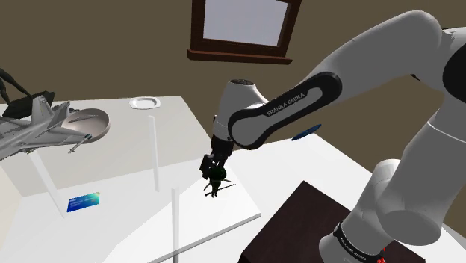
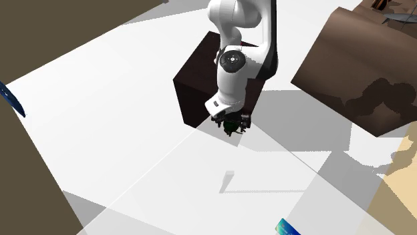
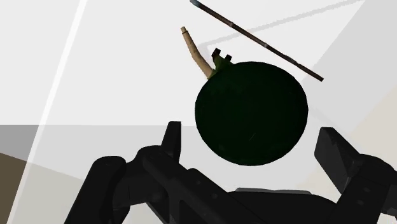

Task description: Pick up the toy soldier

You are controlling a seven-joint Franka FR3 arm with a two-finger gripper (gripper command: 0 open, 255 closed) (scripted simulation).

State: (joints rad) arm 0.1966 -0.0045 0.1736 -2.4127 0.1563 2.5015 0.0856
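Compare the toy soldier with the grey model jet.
The toy soldier is dark green; the model jet is grey. The toy soldier is far smaller than the model jet. The toy soldier stands between the open gripper's fingers, untouched; the model jet sits apart at the shoulder view's left. Both are military toys.

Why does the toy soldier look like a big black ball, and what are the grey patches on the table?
Wrist view: the camera looks down on the toy soldier, so its dark top reads as a flat disc between the open fingers. Second exterior view: the grey patches are shadows lying on the white table around the gripper.
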